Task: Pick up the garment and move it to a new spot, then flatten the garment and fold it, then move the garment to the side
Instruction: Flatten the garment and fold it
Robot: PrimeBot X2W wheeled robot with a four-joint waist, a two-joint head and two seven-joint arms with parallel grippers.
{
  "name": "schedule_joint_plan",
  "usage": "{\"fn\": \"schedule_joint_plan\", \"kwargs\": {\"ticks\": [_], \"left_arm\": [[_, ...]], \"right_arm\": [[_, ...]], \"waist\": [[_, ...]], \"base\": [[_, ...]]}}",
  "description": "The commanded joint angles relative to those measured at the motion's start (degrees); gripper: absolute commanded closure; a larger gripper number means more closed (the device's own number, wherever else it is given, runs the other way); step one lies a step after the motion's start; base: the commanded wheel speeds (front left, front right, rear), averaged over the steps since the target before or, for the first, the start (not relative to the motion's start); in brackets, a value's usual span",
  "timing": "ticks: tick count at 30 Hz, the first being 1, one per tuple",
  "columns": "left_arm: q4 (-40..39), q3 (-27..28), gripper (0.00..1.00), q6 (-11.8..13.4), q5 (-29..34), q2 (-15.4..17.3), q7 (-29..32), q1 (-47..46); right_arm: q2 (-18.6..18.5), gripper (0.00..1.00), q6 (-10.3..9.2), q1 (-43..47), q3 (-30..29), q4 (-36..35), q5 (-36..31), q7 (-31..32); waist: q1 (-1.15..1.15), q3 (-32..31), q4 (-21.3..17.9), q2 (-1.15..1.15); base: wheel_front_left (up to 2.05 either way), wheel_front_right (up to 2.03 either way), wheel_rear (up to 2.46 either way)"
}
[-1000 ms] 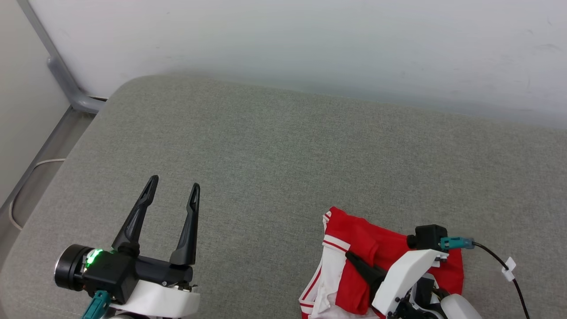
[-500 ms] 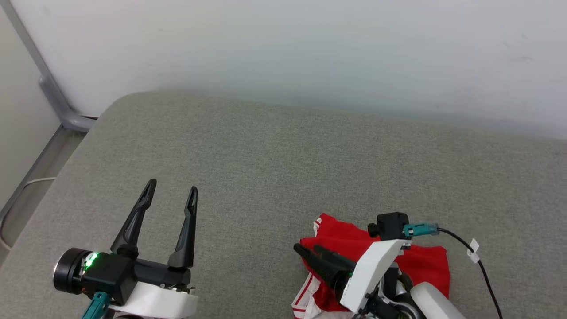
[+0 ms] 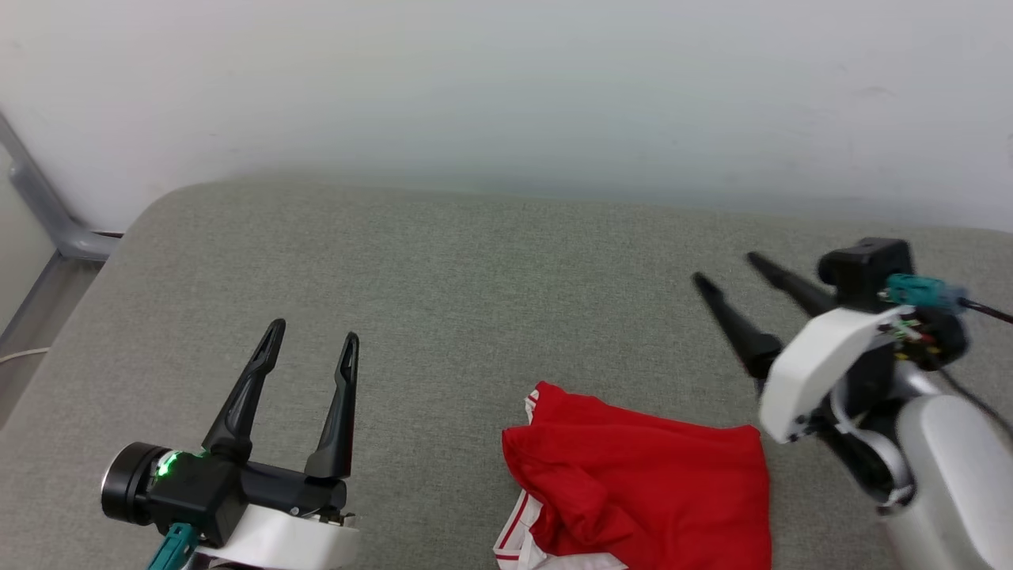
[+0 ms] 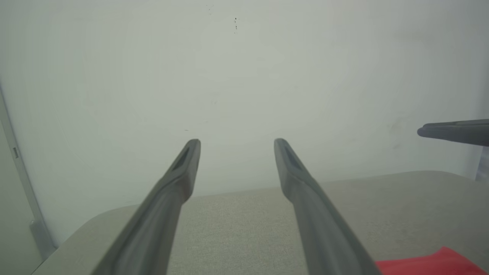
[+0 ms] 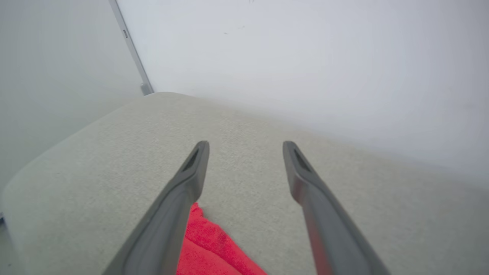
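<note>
While looking down from the head camera, showing a broad grey cushion [image 3: 443,261] spreading behind, left and right of the garment [image 3: 657,483], with a pale wall [image 3: 506,87] rising well behind the garment. Showing the garment lying crumpled in a loose heap, plain red side up, white striped trim peeking out at its near left corner, its lower part running off the bottom of the head view. Judging it as sitting loose on the cushion, touched by neither gripper, waiting for flattening. Showing the right gripper [image 3: 724,267] hanging raised just behind and right of the garment, fingers spread wide and holding nothing, likely standing clear to avoid dragging the cloth. Showing the left gripper [image 3: 315,330] hovering well left of the garment, fingers also spread wide and empty, pointing toward the wall, seemingly waiting for a share in the spreading. Leaving plenty of bare cushion behind and left of the garment for laying it out flat. Narrowing far left of the garment at a rounded cushion corner beside a grey metal rail [image 3: 47,226]; calling for care about sleeves spilling over that edge.
</note>
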Motion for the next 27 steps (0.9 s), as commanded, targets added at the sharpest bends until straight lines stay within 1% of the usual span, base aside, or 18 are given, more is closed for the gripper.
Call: {"fn": "schedule_joint_plan", "kwargs": {"ticks": [1,2,7,8,10,13,17,23,27], "left_arm": [[-0.1,-0.1,0.0,-0.1,-0.3,-0.4,-0.1,-0.8],[-0.1,0.0,0.0,-0.1,-0.6,-0.5,-0.1,-0.9],[0.1,0.1,0.0,-0.1,-1.7,-0.8,-0.1,-0.4],[0.1,0.0,0.0,-0.1,-1.7,-0.8,-0.1,-0.2],[0.3,-0.1,0.0,-0.1,-2.1,-0.8,-0.1,0.1],[0.2,0.2,0.0,-0.1,-2.4,-1.1,-0.1,0.4],[0.5,0.2,0.0,-0.1,-2.8,-1.4,-0.1,1.0],[1.6,-0.6,0.0,-0.1,-3.0,-1.3,-0.1,2.2],[2.5,-1.3,0.0,-0.1,-3.5,-1.1,-0.1,2.7]], "right_arm": [[-4.9,0.0,-0.06,0.3,-0.2,-2.2,-4.5,-2.5],[-6.6,0.0,-0.05,1.0,-0.5,-3.4,-6.2,-4.0],[-12.6,0.0,-0.07,5.3,-4.2,-7.4,-10.1,-10.9],[-13.3,0.0,-0.06,6.6,-5.0,-7.9,-10.8,-12.3],[-13.4,0.0,-0.06,9.2,-7.7,-8.8,-11.6,-15.5],[-11.9,0.0,-0.06,13.3,-12.2,-9.9,-12.6,-20.1],[-7.5,0.0,-0.06,19.0,-16.7,-12.9,-15.4,-24.7],[-0.2,0.0,-0.05,24.4,-20.6,-15.4,-18.7,-28.8],[2.6,0.0,-0.05,26.2,-21.4,-15.1,-20.4,-29.3]], "waist": [[0.0,0.6,-0.6,0.0],[0.0,0.7,-0.7,0.0],[0.0,1.1,-1.7,0.0],[0.0,1.2,-1.8,0.0],[0.0,1.5,-2.0,0.0],[0.0,1.9,-2.2,0.0],[0.0,2.1,-2.2,0.0],[0.0,1.7,-1.9,0.0],[0.0,1.4,-1.8,0.0]], "base": [[0.0,0.0,0.0],[0.0,0.0,0.0],[0.0,0.0,0.0],[0.0,0.0,0.0],[0.0,0.0,0.0],[0.0,0.0,0.0],[0.0,0.0,0.0],[0.0,0.0,0.0],[0.0,0.0,0.0]]}}
